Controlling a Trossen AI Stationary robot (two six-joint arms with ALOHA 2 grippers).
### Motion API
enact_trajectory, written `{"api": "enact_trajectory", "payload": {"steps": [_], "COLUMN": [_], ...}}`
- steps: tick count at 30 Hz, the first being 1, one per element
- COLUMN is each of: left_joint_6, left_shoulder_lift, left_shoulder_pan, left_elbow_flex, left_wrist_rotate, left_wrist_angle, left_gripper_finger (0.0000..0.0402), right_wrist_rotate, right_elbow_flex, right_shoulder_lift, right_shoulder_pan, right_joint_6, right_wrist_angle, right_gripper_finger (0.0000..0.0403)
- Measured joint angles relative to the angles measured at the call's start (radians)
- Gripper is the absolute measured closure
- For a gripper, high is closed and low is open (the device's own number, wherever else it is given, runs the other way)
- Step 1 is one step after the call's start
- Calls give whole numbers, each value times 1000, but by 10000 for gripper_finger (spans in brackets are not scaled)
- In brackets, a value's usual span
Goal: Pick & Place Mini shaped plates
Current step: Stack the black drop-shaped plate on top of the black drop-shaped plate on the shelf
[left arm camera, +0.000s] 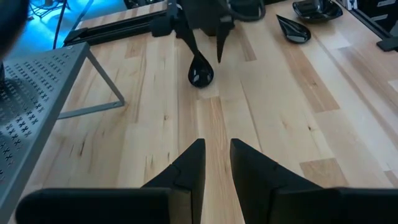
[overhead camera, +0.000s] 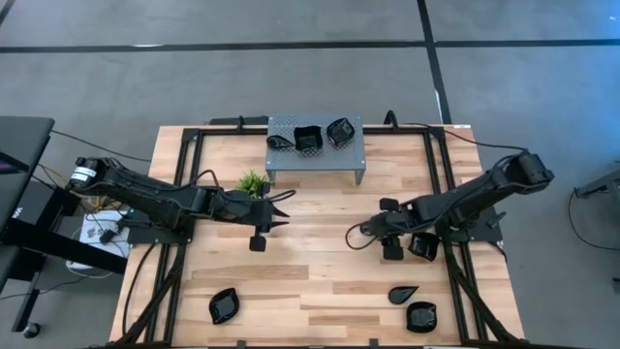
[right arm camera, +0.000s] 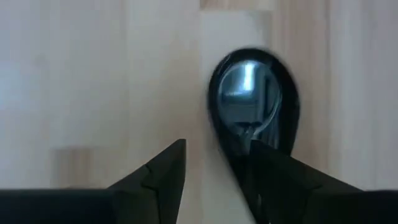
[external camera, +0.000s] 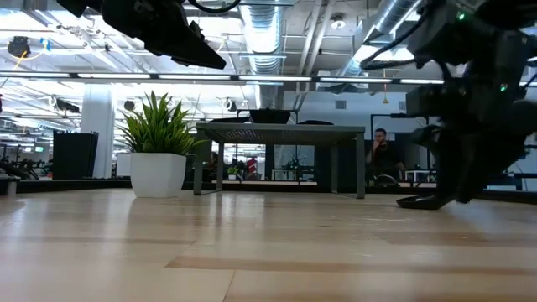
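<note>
A glossy black teardrop plate lies flat on the wooden table right of centre. My right gripper is open and low over its narrow end; the left wrist view shows its fingers standing over the plate. My left gripper hovers left of centre, open by a narrow gap and empty. Three more black plates sit on the grey perforated stand. Three others lie near the table's near edge. My right gripper comes at the teardrop plate's narrow end slanting down from the table's right. One finger stands over the plate's inside and the other outside its rim. I cannot tell whether either touches. The plate rests on the table.
A small green plant in a white pot stands just left of the stand, close to my left gripper. Black frame rails run along the table's left and right sides. A person sits in the room beyond.
</note>
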Motion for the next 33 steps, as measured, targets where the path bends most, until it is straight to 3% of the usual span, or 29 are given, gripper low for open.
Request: {"api": "enact_trajectory", "payload": {"steps": [7,15,19,23,28,33], "left_joint_6": [3,3,3,3,12,1], "left_shoulder_lift": [0,0,0,6,59,198], "left_shoulder_pan": [0,0,0,0,0,1], "left_elbow_flex": [0,0,0,-1,-1,-1], "left_wrist_rotate": [0,1,1,26,161,196], "left_wrist_angle": [7,14,18,57,115,218], "left_gripper_finger": [325,325,325,325,325,322], "right_wrist_rotate": [77,54,45,100,101,85], "right_elbow_flex": [5,3,29,66,106,167], "right_shoulder_lift": [116,99,65,61,154,283], "right_shoulder_pan": [-1,-1,-6,-27,-74,-94], "right_joint_6": [-58,0,94,149,144,89], "right_wrist_angle": [55,94,158,333,540,518], "right_gripper_finger": [257,389,383,384,400,396]}}
